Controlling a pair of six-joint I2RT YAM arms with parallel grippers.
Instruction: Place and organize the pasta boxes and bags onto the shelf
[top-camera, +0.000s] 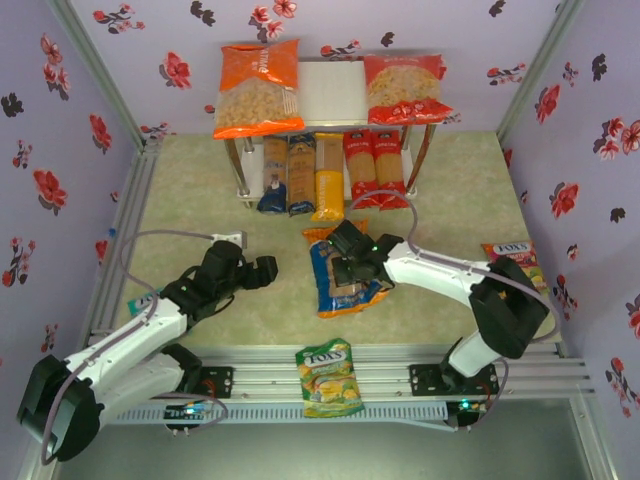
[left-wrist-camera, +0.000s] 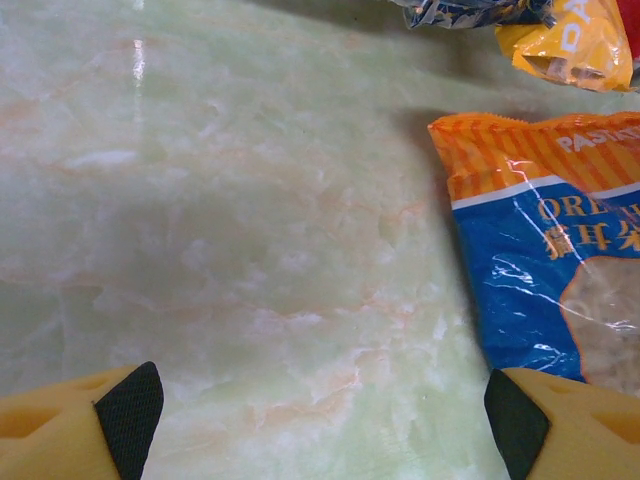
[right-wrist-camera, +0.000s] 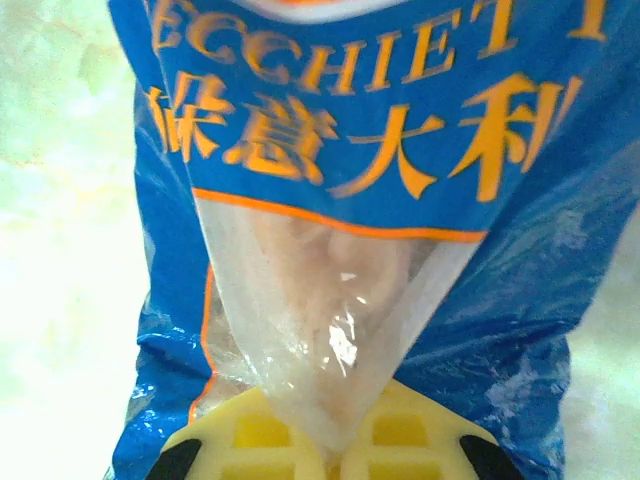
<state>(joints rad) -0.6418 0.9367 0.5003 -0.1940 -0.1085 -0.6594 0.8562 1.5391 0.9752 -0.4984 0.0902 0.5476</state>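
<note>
Pinching the blue-and-orange bag (right-wrist-camera: 400, 150) in the right pincer (right-wrist-camera: 335, 452), with the left pincer (left-wrist-camera: 320, 410) spread wide over the surface (left-wrist-camera: 250, 250).

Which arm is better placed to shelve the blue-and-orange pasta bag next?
Right: the right gripper is shut on the blue-and-orange plastic pasta bag; the left gripper hangs open beside it.

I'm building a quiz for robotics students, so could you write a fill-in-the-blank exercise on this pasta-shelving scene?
The orange bag and the red bag lie on the ___ board of the shelf.
On the lower tier, ___ red pasta boxes lie right of the yellow pasta box.
The right gripper pinches the blue-and-orange bag by its clear ___.
The left gripper hangs ___ over the table.
Missing: top; two; window; open.
</note>
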